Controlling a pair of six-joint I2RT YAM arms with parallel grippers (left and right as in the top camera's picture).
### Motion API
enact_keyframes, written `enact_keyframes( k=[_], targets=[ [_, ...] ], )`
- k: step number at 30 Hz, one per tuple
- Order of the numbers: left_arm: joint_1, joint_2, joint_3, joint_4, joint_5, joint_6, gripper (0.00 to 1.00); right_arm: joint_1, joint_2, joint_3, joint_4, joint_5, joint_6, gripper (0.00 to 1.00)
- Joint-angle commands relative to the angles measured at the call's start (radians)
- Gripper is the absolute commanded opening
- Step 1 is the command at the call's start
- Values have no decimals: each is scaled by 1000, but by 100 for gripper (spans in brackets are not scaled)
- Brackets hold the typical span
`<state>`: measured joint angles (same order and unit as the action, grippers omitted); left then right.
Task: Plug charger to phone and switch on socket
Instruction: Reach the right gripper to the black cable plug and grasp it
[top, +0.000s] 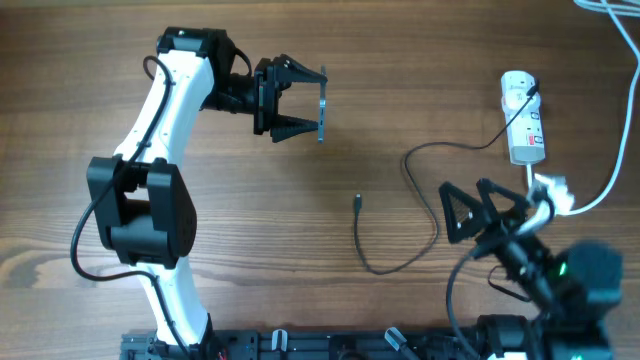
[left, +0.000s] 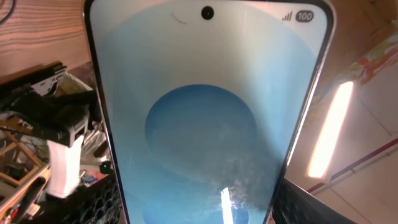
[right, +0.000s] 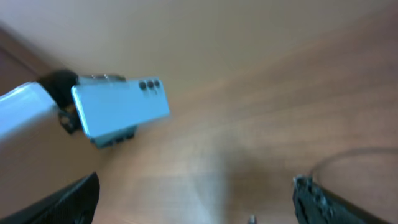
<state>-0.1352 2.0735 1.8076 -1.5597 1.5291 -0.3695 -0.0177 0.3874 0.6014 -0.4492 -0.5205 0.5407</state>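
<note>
My left gripper (top: 303, 101) grips the phone (top: 322, 105) and holds it on edge above the table, left of centre. In the left wrist view the phone's pale blue screen (left: 205, 124) fills the frame between the fingers. In the right wrist view its light blue back (right: 121, 109) shows at the upper left. The charger's black cable (top: 385, 268) loops over the table. Its connector tip (top: 358, 203) lies free at the middle, and also shows in the right wrist view (right: 251, 219). The white socket (top: 522, 130) lies at the far right. My right gripper (top: 463, 212) is open and empty, right of the cable loop.
A white cord (top: 620, 130) runs along the right edge from the socket's near end. The charger cable leads up to a black plug (top: 530, 93) on the socket. The wooden table (top: 420, 60) is bare between the two arms except for the cable.
</note>
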Motion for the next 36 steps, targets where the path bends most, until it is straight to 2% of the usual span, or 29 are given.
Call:
enact_keyframes(
  k=[1, 2, 4, 8, 10, 13, 15, 19, 23, 36],
  targets=[
    [9, -30, 20, -1, 47, -5, 78, -2, 206, 138, 0, -215, -63, 100],
    [9, -30, 20, -1, 48, -5, 78, -2, 288, 141, 130, -432, -74, 100],
    [9, -30, 20, -1, 48, -5, 78, -2, 345, 177, 132, -467, -64, 100],
    [9, -30, 20, -1, 47, -5, 78, 20, 440, 443, -304, -113, -210, 100],
    [9, -30, 20, -1, 47, -5, 79, 109, 543, 691, -599, 196, -270, 100],
    [8, -30, 20, -1, 47, -5, 79, 272, 691, 938, -824, 422, -236, 100],
    [8, -30, 20, -1, 47, -5, 78, 405, 785, 1043, -875, 476, -177, 100],
    [8, -30, 20, -1, 47, -5, 78, 652, 914, 1106, -779, 518, -117, 100],
    [8, -30, 20, -1, 47, -5, 75, 869, 1049, 1108, -587, 737, -39, 100],
    [8, -30, 20, 6, 45, -5, 75, 905, 1233, 1149, -520, 1019, 116, 99]
  ],
)
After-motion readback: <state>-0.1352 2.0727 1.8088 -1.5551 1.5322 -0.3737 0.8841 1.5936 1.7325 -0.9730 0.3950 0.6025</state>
